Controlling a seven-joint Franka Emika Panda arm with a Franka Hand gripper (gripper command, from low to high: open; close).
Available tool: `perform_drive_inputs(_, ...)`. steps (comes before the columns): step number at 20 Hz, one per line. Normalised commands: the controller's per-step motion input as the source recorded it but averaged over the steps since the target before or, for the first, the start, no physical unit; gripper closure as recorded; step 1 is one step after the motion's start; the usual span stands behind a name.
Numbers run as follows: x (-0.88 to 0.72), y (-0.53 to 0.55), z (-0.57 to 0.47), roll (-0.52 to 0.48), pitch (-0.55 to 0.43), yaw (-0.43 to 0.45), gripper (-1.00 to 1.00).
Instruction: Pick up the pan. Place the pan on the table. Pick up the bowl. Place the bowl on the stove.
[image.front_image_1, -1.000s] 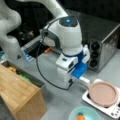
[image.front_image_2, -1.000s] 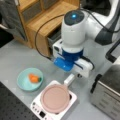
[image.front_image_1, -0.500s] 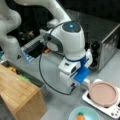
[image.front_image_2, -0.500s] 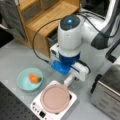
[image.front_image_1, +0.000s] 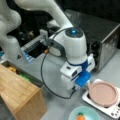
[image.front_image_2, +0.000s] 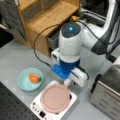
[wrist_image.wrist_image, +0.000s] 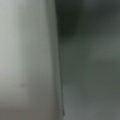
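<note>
The gripper is lowered beside the pan, near its handle; whether it is spread cannot be told. The pan is seated on the stove.

In both front views the pan sits on the stove. The bowl rests on the table just beside the stove, on its left in a front view.

dusty-pink round pan on white square stove | gripper at its handle | turquoise bowl holds orange item
</note>
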Motion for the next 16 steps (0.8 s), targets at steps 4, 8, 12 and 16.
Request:
perform_drive_inputs(4, 0.21, 0.15, 0.03, -0.214, 0.077, -0.004, -1.0)
perform_drive_inputs(8, 0.17, 0.15, 0.02, -0.215, 0.072, 0.028, -1.0)
perform_drive_inputs(12, 0.13, 0.18, 0.02, -0.23, 0.069, 0.074, -1.0)
perform_drive_inputs(16, 0.1, 0.22, 0.03, -0.184, 0.079, 0.098, 1.0)
